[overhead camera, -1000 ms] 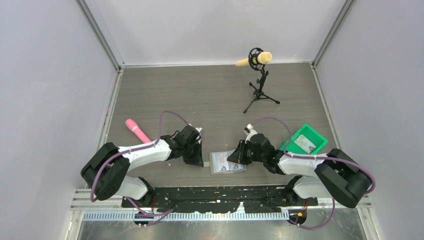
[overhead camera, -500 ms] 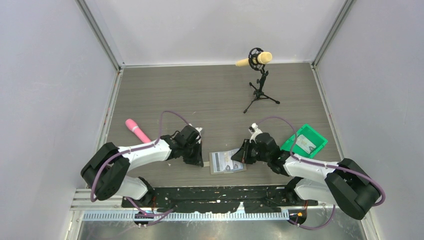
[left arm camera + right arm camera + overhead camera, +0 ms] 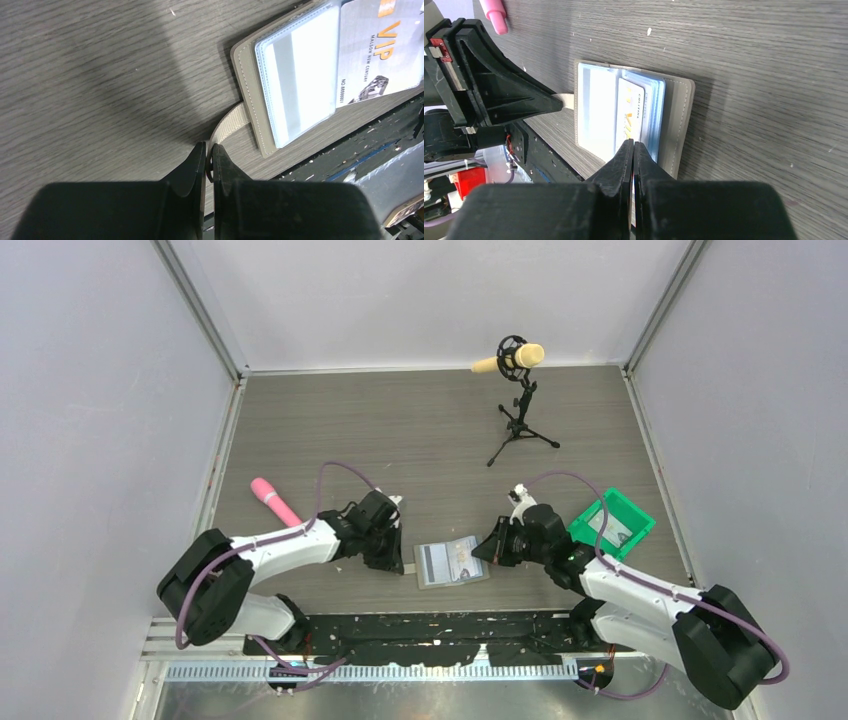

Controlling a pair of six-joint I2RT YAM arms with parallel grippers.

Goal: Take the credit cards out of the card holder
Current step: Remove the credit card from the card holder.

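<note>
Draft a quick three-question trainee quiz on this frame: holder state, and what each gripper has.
1. True or false: the card holder is folded shut.
2. Pick one. The left gripper is:
A) shut on the holder's beige strap
B) open, holding nothing
C) shut on a loose coin
3. Fill in: the right gripper has its jaws closed on a ___ at the holder.

Key
1. False. It lies open, with its clear pockets facing up.
2. A
3. credit card
</note>
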